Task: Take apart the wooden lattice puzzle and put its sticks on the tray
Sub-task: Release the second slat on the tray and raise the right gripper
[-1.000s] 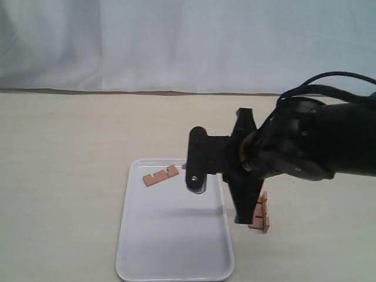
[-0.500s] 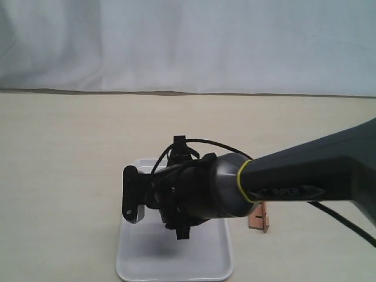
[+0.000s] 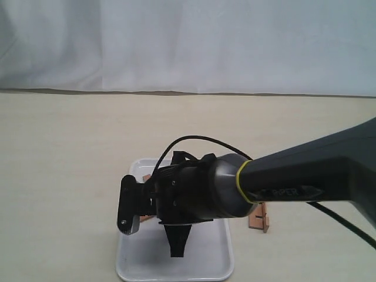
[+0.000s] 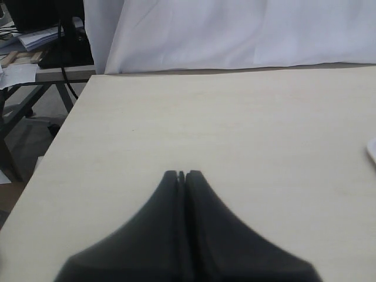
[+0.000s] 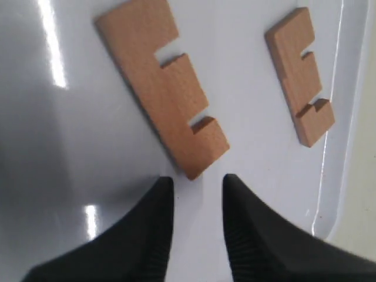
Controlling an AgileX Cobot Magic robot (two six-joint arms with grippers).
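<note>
Two flat light-brown notched sticks lie on the white tray (image 5: 70, 147): the bigger-looking stick (image 5: 158, 82) just ahead of my right gripper (image 5: 197, 182), and a second stick (image 5: 299, 76) near the tray's rim. The right gripper is open and holds nothing; the nearer stick's corner points into the gap between its fingertips. In the exterior view my right arm (image 3: 194, 194) covers most of the tray (image 3: 135, 264). What is left of the wooden lattice puzzle (image 3: 259, 217) stands on the table right of the tray. My left gripper (image 4: 183, 174) is shut, empty, over bare table.
A white cloth backdrop (image 3: 188, 41) hangs behind the beige table (image 3: 59, 147). The table's edge (image 4: 59, 147), with clutter and a stand beyond it, appears in the left wrist view. A tray corner (image 4: 372, 150) just shows there too.
My right arm swung left from the tray's right edge across the tray and dropped lower. It now hides the stick that showed on the tray in the exterior view.
</note>
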